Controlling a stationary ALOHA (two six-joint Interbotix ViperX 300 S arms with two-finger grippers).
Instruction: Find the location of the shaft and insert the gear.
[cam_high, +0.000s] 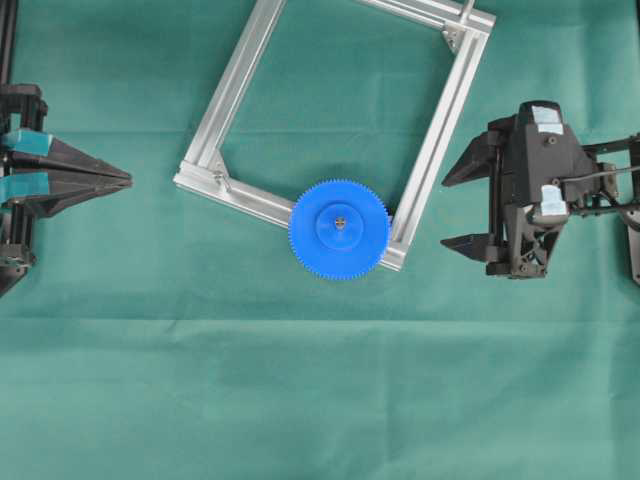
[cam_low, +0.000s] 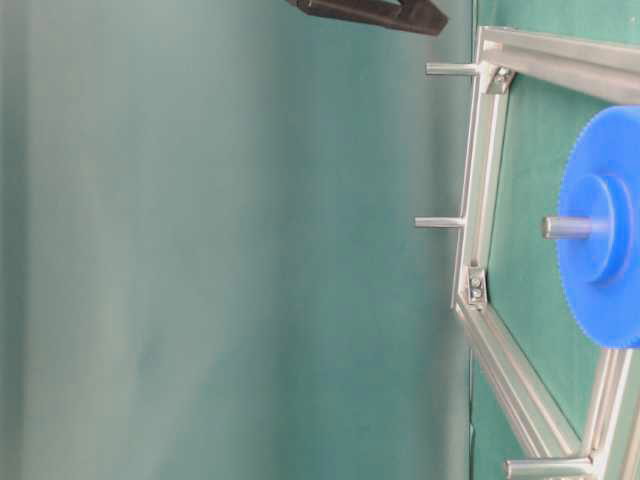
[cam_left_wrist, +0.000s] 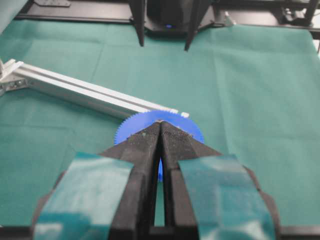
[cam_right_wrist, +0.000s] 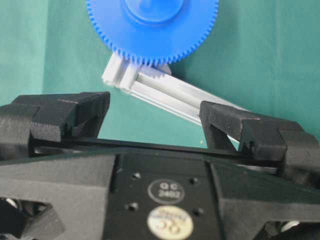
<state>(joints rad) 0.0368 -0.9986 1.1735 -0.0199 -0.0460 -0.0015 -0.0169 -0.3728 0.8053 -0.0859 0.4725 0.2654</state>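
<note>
The blue gear (cam_high: 340, 228) lies flat on the near bar of the aluminium frame (cam_high: 230, 95), near its lower right corner. The silvery shaft (cam_high: 340, 221) shows through the gear's hub hole. In the table-level view the shaft (cam_low: 568, 227) sticks out of the hub of the gear (cam_low: 600, 300). My left gripper (cam_high: 130, 180) is shut and empty at the far left, pointing at the gear (cam_left_wrist: 132, 129). My right gripper (cam_high: 450, 205) is open and empty, just right of the frame. The gear (cam_right_wrist: 150, 30) lies ahead of the right gripper (cam_right_wrist: 155, 112).
Green cloth covers the table. The frame has corner brackets (cam_high: 219, 178) and a thin rod (cam_high: 466, 12) at its far right corner. Short metal posts (cam_low: 440, 222) stick up from the frame bar (cam_low: 480, 200). The right arm's base (cam_left_wrist: 167, 15) faces my left gripper.
</note>
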